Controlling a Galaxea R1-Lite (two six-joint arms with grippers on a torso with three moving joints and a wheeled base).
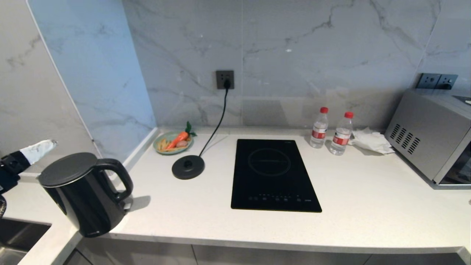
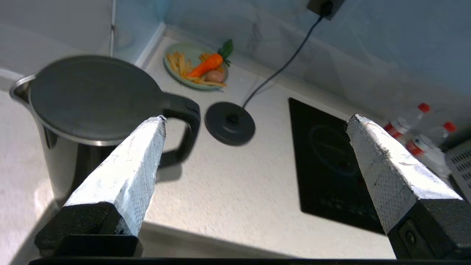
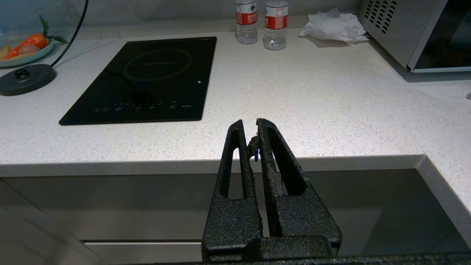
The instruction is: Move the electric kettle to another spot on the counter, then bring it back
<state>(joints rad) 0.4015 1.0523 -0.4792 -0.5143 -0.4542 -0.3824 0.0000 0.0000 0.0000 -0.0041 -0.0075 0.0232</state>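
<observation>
The left claw [image 2: 254,121] hovers wide apart, empty, above and just beside the electric kettle [image 1: 84,193], which stands near the counter [image 1: 368,206] edge, off its round base disc [image 1: 188,166]. Best centre both fingers around the loop handle [image 2: 182,134] before closing. The right claw [image 3: 250,127] rests pressed together.

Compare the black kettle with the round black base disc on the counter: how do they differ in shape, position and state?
The kettle is a tall, tapered jug with a loop handle; the base disc is flat and low. The kettle stands by the counter's front left corner, near the sink edge; the disc lies further back, near the plate of food. The disc has a cord running to the wall socket; the kettle shows none. Both are black, round-topped and rest on the counter.
</observation>
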